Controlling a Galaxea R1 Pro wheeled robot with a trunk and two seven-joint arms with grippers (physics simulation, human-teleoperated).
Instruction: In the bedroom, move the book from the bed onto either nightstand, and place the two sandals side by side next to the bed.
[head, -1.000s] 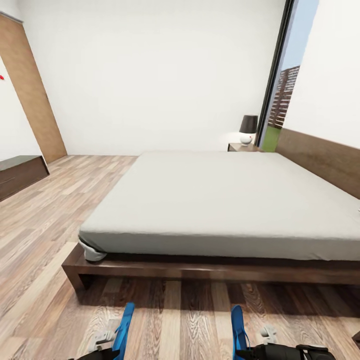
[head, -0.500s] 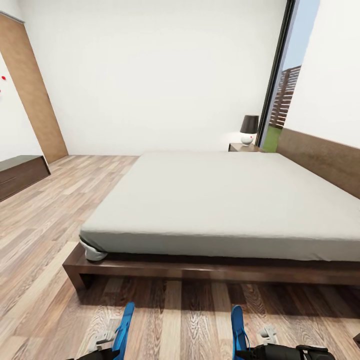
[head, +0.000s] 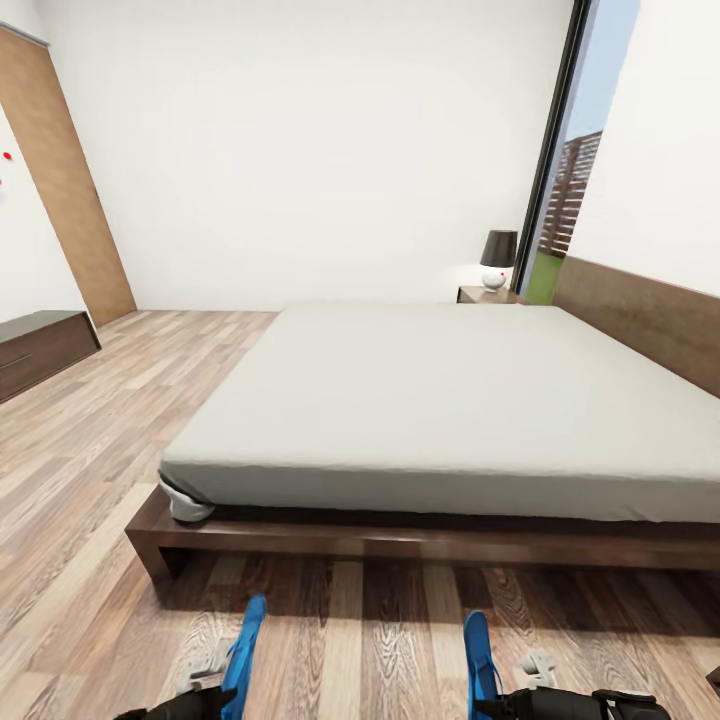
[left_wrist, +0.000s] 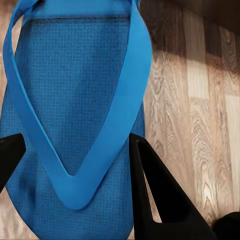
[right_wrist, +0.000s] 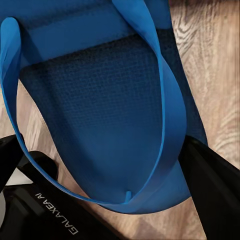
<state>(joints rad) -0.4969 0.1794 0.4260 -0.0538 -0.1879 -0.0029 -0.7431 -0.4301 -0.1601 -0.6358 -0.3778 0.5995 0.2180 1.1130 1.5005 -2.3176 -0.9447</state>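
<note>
Straight ahead lies the wide low bed with its dark brown wooden frame (head: 400, 540) and plain off-white mattress, its long side running across the grey-brown wood-plank floor (head: 90, 480); no book shows on it. Far beyond, by the window, stands a low dark brown nightstand (head: 485, 294) carrying a lamp. Nearer, each arm carries one flat bright blue sandal: the left pincer (left_wrist: 75, 152) is clamped on the left sandal (left_wrist: 75, 100), the right pincer (right_wrist: 107, 165) on the right sandal (right_wrist: 100, 105). Both soles point toward the bed frame, well apart, so setting them side by side likely means bringing them closer together first.
</note>
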